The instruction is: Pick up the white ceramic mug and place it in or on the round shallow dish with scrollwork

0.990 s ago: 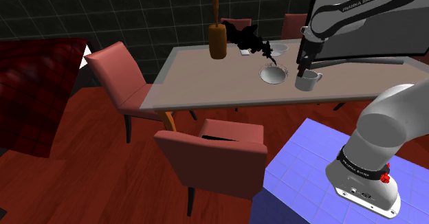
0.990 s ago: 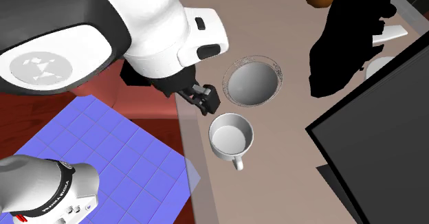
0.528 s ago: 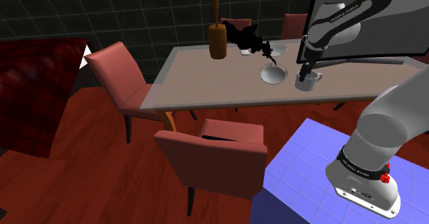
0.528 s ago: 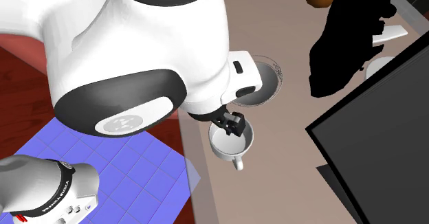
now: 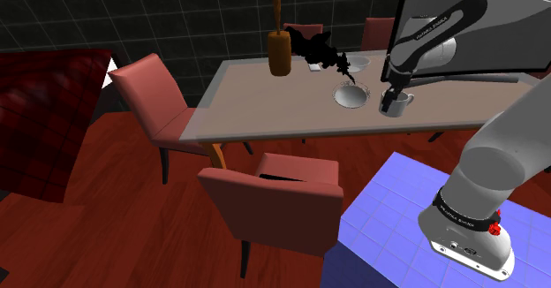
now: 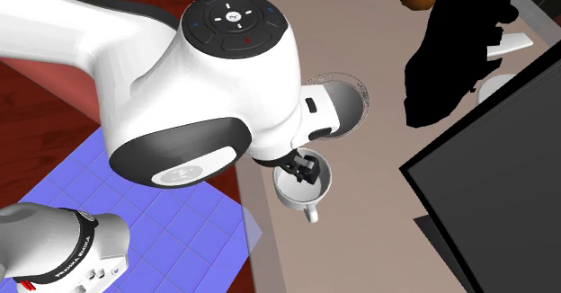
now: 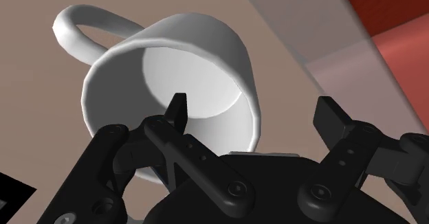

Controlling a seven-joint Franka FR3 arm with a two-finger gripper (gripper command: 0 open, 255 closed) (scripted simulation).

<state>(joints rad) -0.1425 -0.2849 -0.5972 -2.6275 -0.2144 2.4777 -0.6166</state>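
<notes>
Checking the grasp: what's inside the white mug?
One finger of the black two-finger gripper sits inside the white handled mug, the other outside. Otherwise bare; the gripper hides the near rim.

FRANKA EMIKA on the arm (image 5: 430,32)

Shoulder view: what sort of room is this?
Probably a dining room: a long table with red padded chairs around it, on a reddish wood floor, and a white mug beside a round dish on the tabletop.

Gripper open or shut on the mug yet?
Open. In the wrist view the gripper has its fingers apart, one inside the mug, one outside, straddling its wall without clasping it.
</notes>
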